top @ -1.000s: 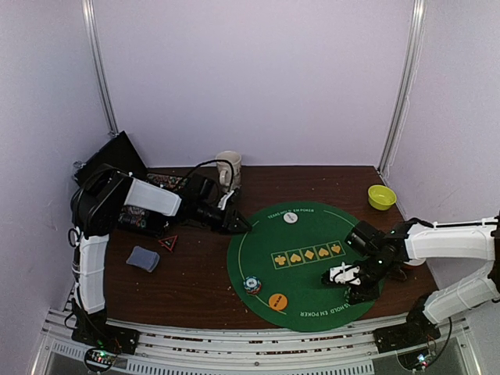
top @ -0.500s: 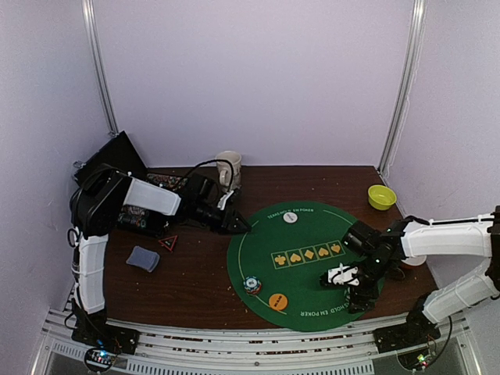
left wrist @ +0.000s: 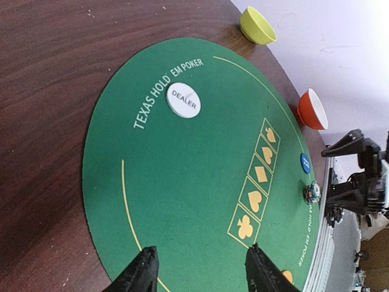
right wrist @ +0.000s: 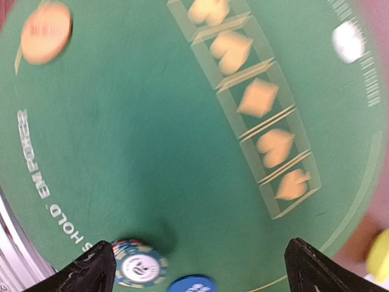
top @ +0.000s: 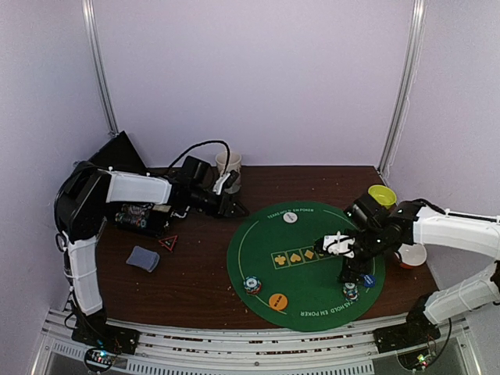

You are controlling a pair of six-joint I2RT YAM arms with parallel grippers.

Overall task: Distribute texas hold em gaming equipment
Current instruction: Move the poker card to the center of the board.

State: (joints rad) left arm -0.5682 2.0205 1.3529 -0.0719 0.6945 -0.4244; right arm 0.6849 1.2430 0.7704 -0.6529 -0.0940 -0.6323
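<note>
Orange button (top: pixel 277 300), a coin-sized disc with dark print, is the nearest piece and lies flat near the front edge of the round green mat (top: pixel 258 250). Just behind it to the left stands the left chip stack (top: pixel 251 285), short, with a pale top and a striped rim. On the mat's right side the right chip stack (right wrist: pixel 141 264) shows a white centre ringed with blue, red and green stripes. The blue button (right wrist: pixel 191 284) lies just beside it. The right gripper (right wrist: pixel 203 261) hangs over these two, jaws spread wide and holding nothing. Well left of the mat, on bare brown wood, lies a grey-blue cloth or sponge. Beyond the row of yellow suit boxes, the white button (left wrist: pixel 183 103) marked DEALER rests flat under the printed lettering. The left gripper (left wrist: pixel 200 274) is poised at the mat's far-left edge, jaws apart and empty. A yellow-green bowl (top: pixel 381 195) and a mug (top: pixel 228 164) stand farthest back.
</note>
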